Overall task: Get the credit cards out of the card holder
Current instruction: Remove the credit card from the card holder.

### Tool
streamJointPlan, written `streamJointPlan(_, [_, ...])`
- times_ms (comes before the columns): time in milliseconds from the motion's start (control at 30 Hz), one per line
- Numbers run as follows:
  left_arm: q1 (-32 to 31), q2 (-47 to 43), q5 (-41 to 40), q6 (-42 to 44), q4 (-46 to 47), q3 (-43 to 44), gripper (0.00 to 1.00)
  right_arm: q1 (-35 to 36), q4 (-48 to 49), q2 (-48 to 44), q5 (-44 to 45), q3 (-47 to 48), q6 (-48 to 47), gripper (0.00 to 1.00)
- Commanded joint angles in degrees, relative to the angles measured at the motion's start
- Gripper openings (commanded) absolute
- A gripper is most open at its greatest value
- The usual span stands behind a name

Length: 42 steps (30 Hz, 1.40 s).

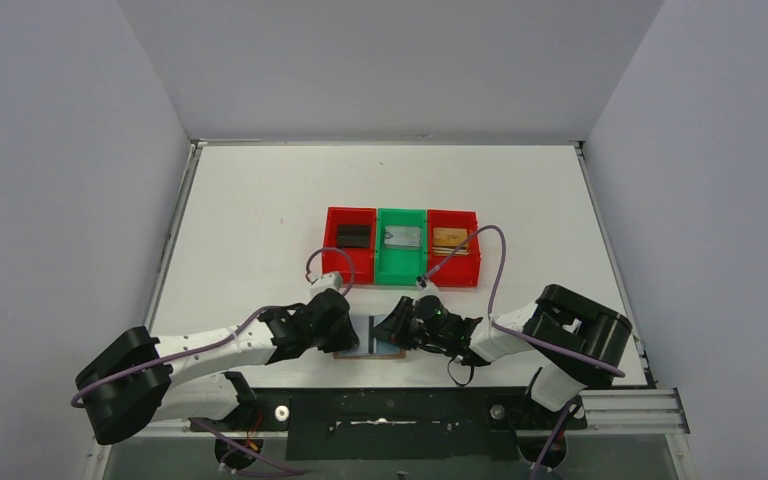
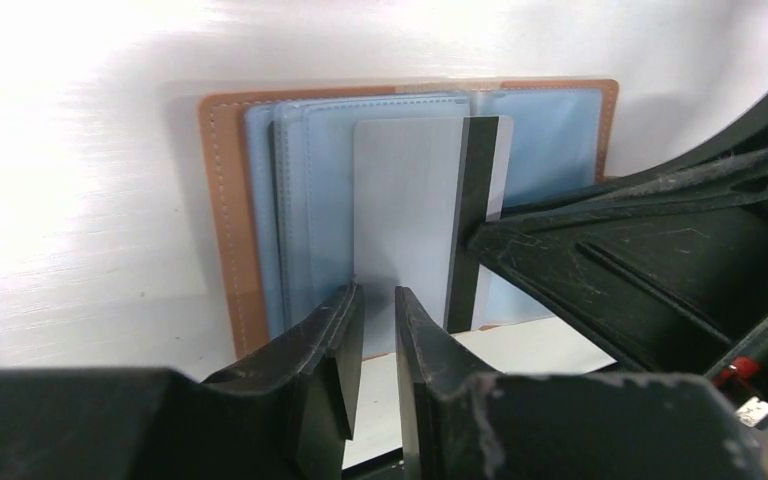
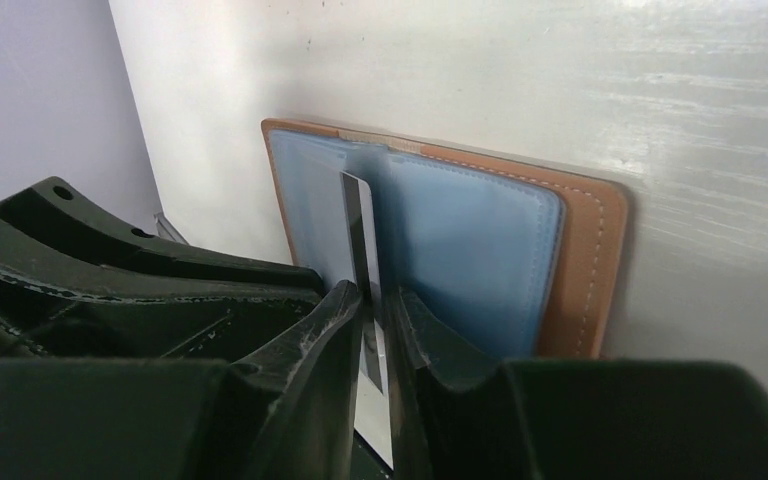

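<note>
The tan card holder lies open on the table between my two grippers, with its grey-blue lining up. A pale blue-grey card with a black stripe sticks partly out of a slot. My right gripper is shut on this card's edge, and its fingers show in the left wrist view. My left gripper is shut and empty, tips down at the holder's near edge. A black card, a silver card and a gold card lie in the bins.
A red bin, a green bin and a second red bin stand in a row just behind the grippers. White walls close the table on three sides.
</note>
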Motion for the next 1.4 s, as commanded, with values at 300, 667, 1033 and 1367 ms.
streamJointPlan(300, [0.07,-2.35,0.76,-3.12,0.26,-5.19,0.15,0.52,4.47,0.04,1.23,-0.97,1.0,0.09])
streamJointPlan(667, [0.24,-2.46,-1.21,-2.65,-2.31,-4.18,0.15,-0.89,0.71,-5.6,1.74,-3.32,0.32,0.01])
streamJointPlan(1033, [0.25,-2.66,-0.37,-0.97,-1.25,-3.44,0.15,-1.23,4.2,-3.39,-0.38,-2.69,0.41,0.11])
streamJointPlan(1367, [0.19,-2.46,-0.26,-0.98,-1.24,-3.55,0.14,-0.96,8.55,-0.95,-0.6,-2.94,1.74,0.14])
